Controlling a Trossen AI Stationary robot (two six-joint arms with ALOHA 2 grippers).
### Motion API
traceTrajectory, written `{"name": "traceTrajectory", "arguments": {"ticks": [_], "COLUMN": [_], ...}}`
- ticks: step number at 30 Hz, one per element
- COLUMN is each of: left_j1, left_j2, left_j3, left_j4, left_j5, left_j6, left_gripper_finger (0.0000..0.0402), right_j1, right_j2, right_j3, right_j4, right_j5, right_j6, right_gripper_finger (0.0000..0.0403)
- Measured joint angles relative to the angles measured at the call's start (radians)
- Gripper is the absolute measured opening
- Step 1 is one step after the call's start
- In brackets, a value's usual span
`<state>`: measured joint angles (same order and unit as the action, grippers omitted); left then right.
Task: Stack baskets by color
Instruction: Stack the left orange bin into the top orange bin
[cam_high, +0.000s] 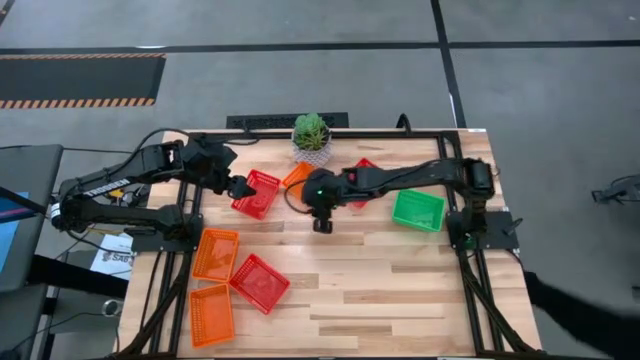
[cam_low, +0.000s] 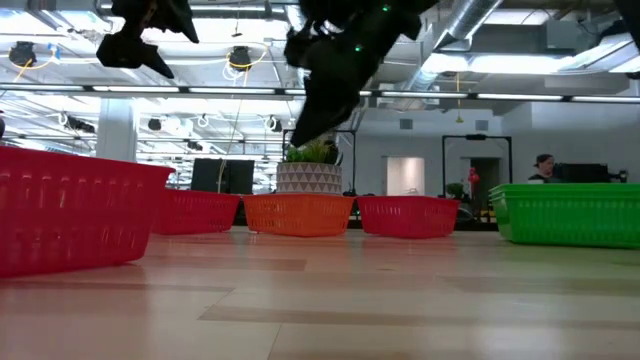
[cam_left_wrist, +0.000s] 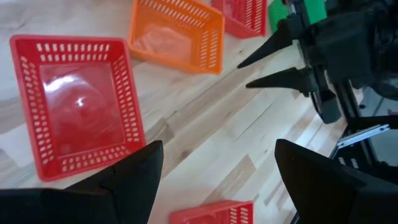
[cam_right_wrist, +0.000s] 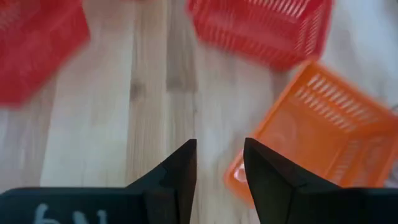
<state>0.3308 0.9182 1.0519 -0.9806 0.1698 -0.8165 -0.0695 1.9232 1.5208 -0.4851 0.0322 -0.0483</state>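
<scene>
My left gripper (cam_high: 240, 187) hangs open just left of a red basket (cam_high: 256, 193) and above the table; the left wrist view shows that basket (cam_left_wrist: 78, 106) beside its spread fingers. My right gripper (cam_high: 322, 226) is open over bare wood at the table's middle, nothing between its fingers (cam_right_wrist: 219, 149). An orange basket (cam_high: 297, 175) and a red basket (cam_high: 362, 168) rest on their bottoms beside the plant. A green basket (cam_high: 418, 210) sits on the table at the right. Two orange baskets (cam_high: 215, 253) (cam_high: 211, 314) and a red one (cam_high: 260, 282) lie at the near left.
A small potted plant (cam_high: 311, 133) stands at the far edge, between the arms. Bare wood (cam_high: 400, 290) stretches over the near right half of the table. The right arm (cam_high: 400, 178) reaches across the far middle, over the red basket there.
</scene>
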Motion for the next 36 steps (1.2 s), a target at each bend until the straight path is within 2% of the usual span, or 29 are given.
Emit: {"name": "traceTrajectory", "arguments": {"ticks": [5, 9, 13, 18, 22, 26, 36], "left_j1": [-0.022, -0.09, -0.213, -0.426, -0.579, -0.683, -0.737], "left_j2": [-0.001, -0.001, -0.001, 0.022, 0.077, 0.169, 0.404], "left_j3": [0.0, 0.0, 0.0, 0.0, -0.002, -0.016, -0.02], "left_j4": [-0.041, -0.123, -0.199, -0.211, -0.223, -0.227, -0.243], "left_j5": [0.003, 0.031, 0.005, -0.143, -0.251, -0.3, -0.28], "left_j6": [0.0, -0.023, -0.17, -0.398, -0.579, -0.726, -0.776], "left_gripper_finger": [0.0297, 0.0297, 0.0297, 0.0297, 0.0297, 0.0297, 0.0297], "right_j1": [0.0, 0.013, 0.022, 0.021, 0.023, 0.022, 0.029], "right_j2": [0.097, 0.092, 0.055, 0.003, -0.031, -0.052, -0.055], "right_j3": [0.114, 0.138, 0.134, 0.137, 0.136, 0.136, 0.136], "right_j4": [-0.087, -0.099, -0.129, -0.151, -0.201, -0.244, -0.362], "right_j5": [0.003, 0.002, 0.005, 0.02, 0.02, 0.02, 0.019], "right_j6": [-0.006, -0.013, -0.005, 0.022, 0.022, 0.022, 0.011], "right_gripper_finger": [0.0161, 0.0169, 0.017, 0.0162, 0.0158, 0.0158, 0.0156]}}
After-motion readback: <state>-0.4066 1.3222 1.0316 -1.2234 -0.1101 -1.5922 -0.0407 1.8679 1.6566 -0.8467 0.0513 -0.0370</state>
